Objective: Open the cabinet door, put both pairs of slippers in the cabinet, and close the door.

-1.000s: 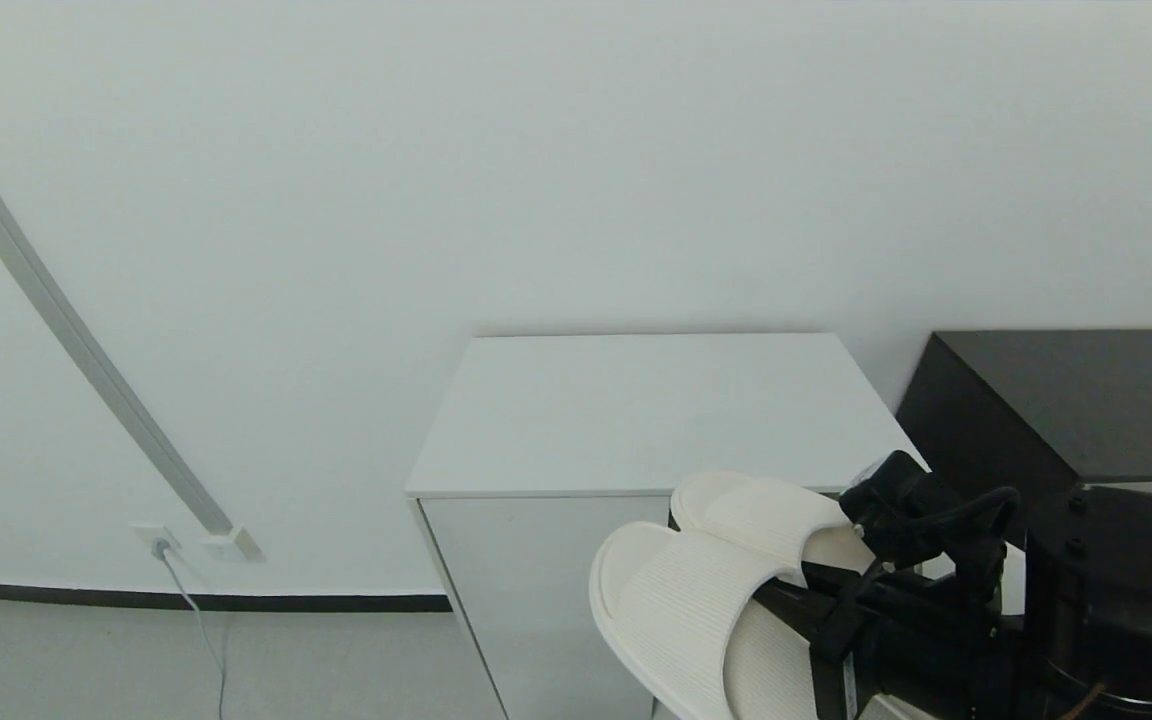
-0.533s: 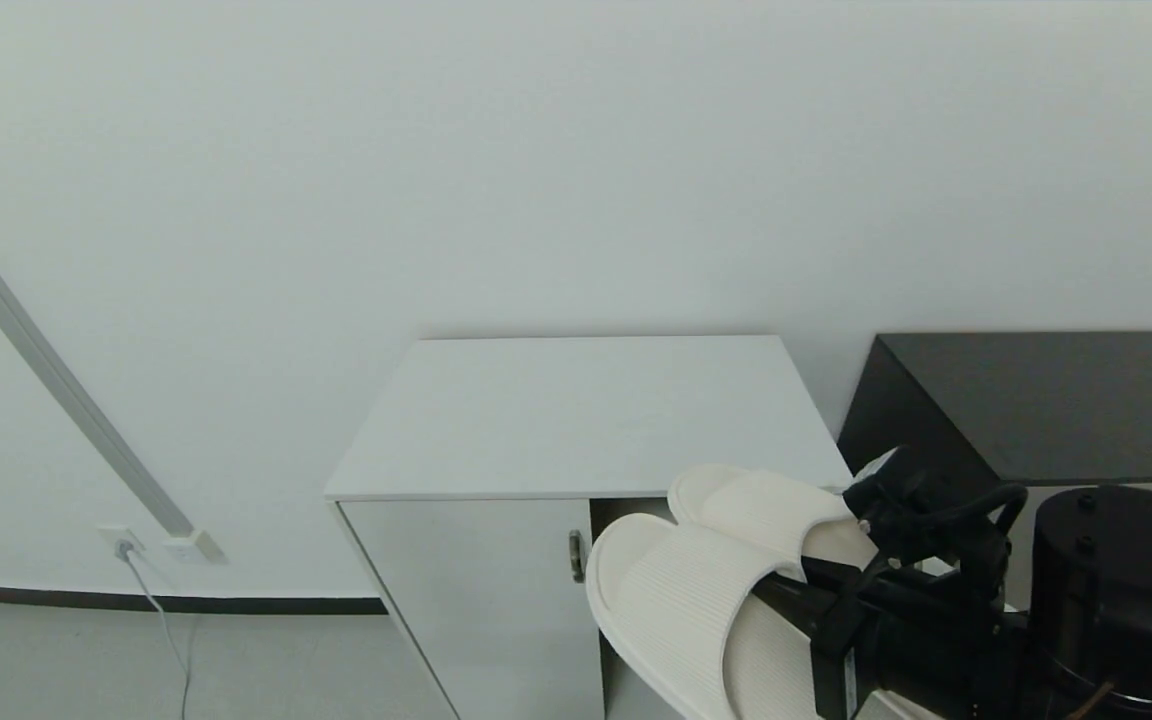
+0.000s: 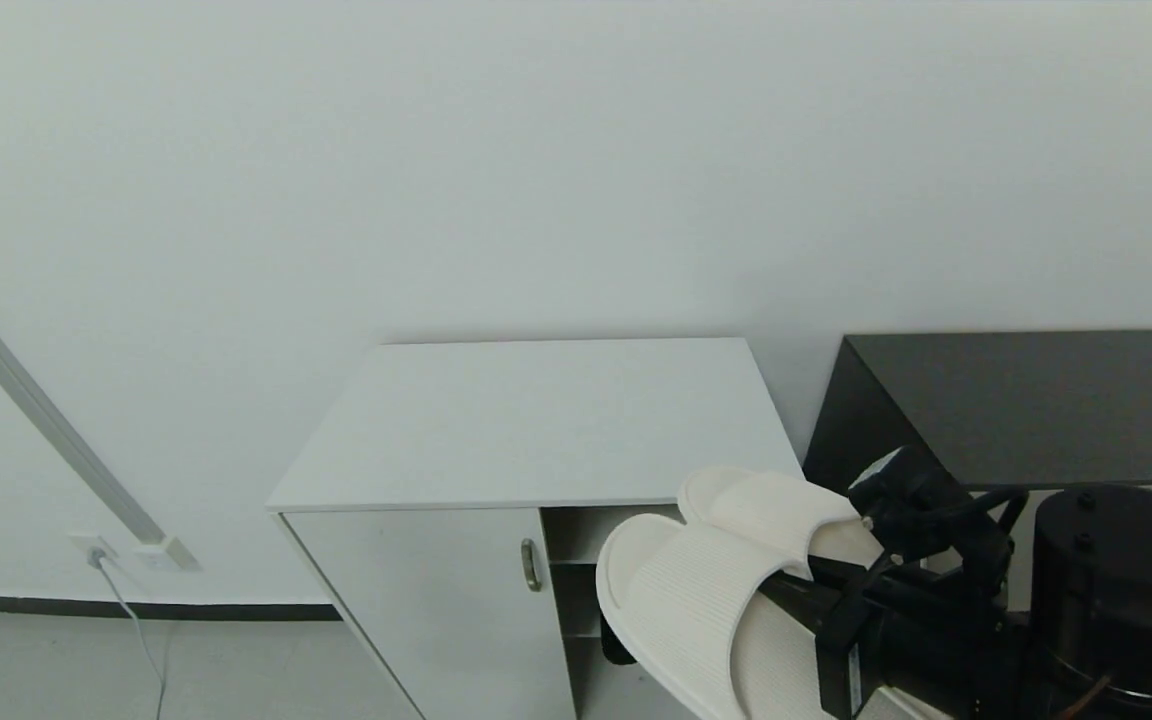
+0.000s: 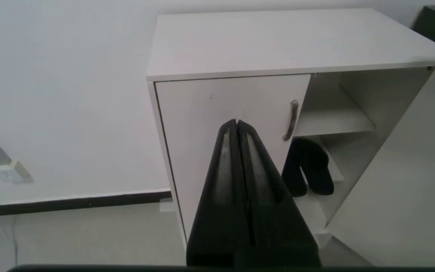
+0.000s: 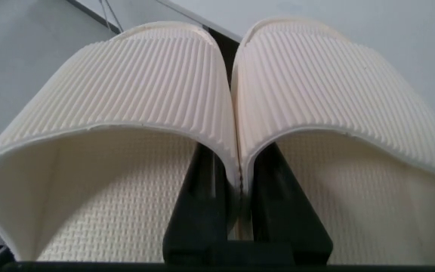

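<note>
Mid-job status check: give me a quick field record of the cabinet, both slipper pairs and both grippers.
cabinet: white, upright
left door: closed
right door: swung open
black slippers: inside, below the top shelf
cream slippers: outside, before the opening
right gripper: shut on cream slippers
left gripper: shut, empty

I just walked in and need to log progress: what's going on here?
The right gripper is shut on a pair of cream slippers, held in front of the white cabinet. Its right door stands open, and black slippers lie inside. The left gripper is shut and empty.
</note>
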